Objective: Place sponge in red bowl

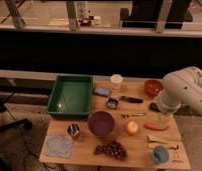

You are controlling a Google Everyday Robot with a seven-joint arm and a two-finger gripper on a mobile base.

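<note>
Showed sponge (101, 91) lying flat beside green tray (71, 76), apart from red bowl (153, 87). Looked soft, light; probably best pinched across narrow edges. Showed gripper (155, 106) high near red bowl, below arm (181, 90); could not tell its state.

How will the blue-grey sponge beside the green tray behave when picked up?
The sponge lies flat and thin, so it is probably light and should not roll. It looks soft, so it may bend. The gripper is near the red bowl.

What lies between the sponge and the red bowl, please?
Camera view: bare tabletop between sponge and red bowl; a white cup stands just behind that line. The gripper sits near the bowl.
</note>
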